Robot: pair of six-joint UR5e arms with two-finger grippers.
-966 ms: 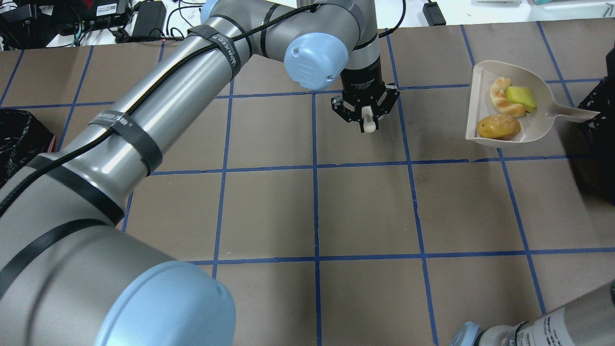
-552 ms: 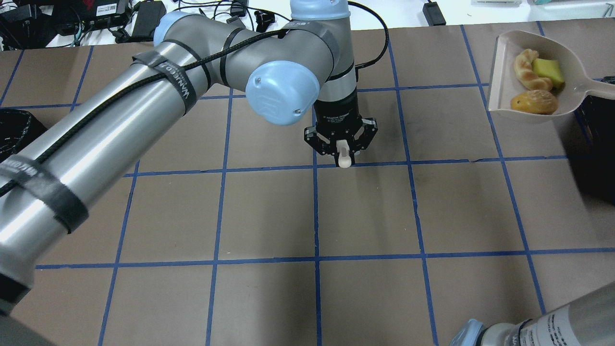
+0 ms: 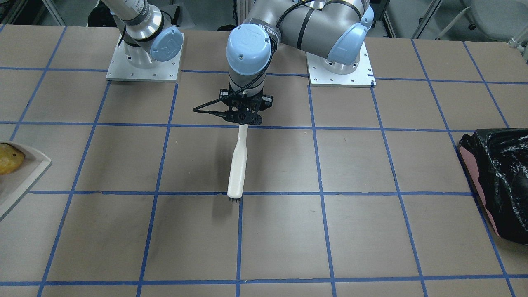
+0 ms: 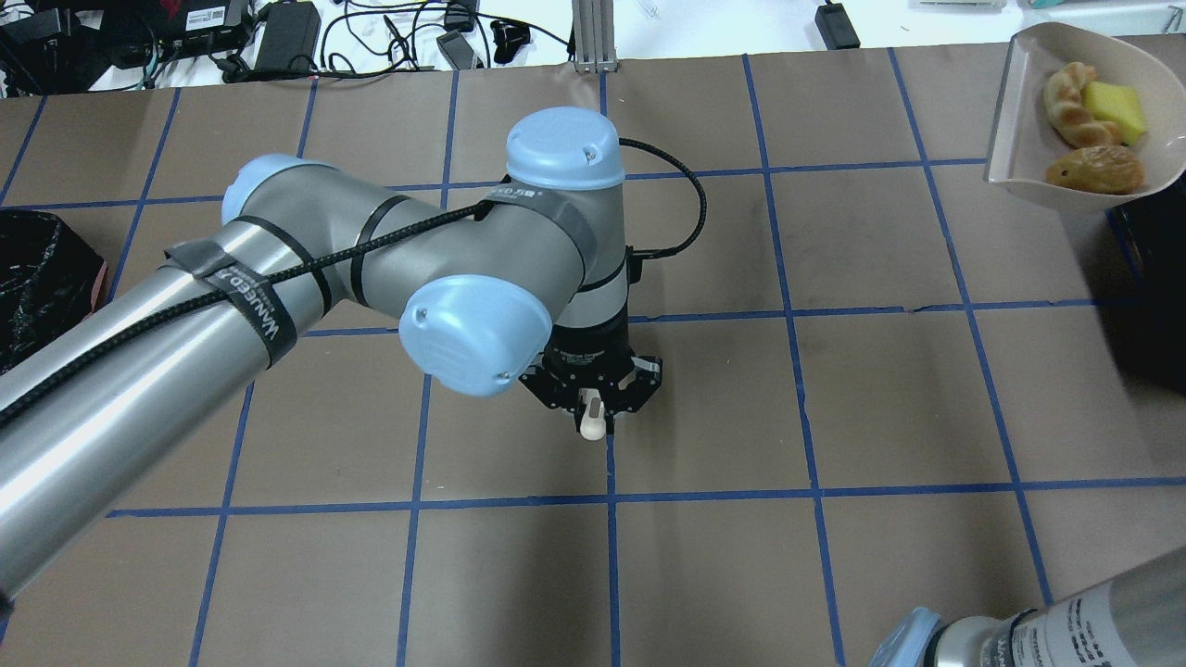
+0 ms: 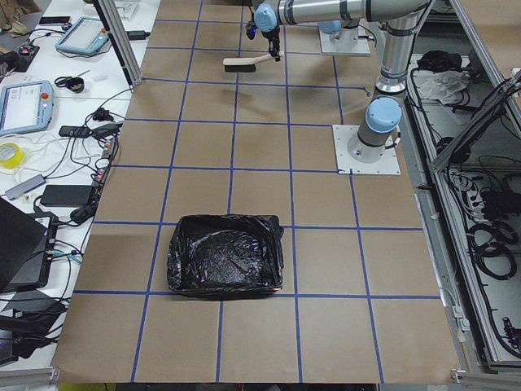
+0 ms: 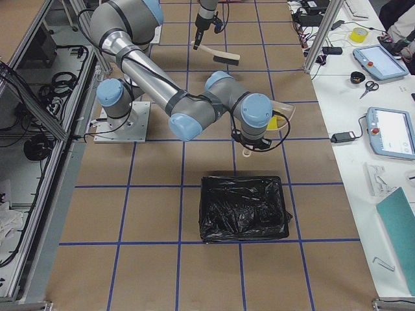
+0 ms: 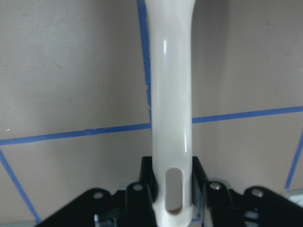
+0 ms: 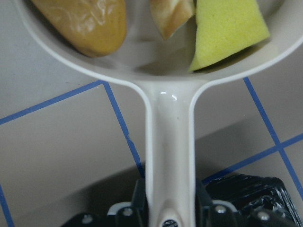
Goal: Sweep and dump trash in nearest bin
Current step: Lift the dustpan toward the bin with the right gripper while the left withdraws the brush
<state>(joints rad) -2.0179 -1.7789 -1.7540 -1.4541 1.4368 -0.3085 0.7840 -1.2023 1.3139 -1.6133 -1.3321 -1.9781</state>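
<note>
Trash (image 4: 1079, 125) fills overhead's dustpan (image 4: 1019, 130); front view shows 1 roll (image 3: 9, 159).

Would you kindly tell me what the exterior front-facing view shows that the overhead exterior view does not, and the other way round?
Only front-facing: the whole brush down to its bristles, plus the arms' base plates. Only overhead: the pastry and yellow sponge lying in the dustpan, and the cables beyond the table. Both: the left pincer shut on the brush handle, the golden roll in the dustpan, and the pink bin lined with a black bag.
</note>
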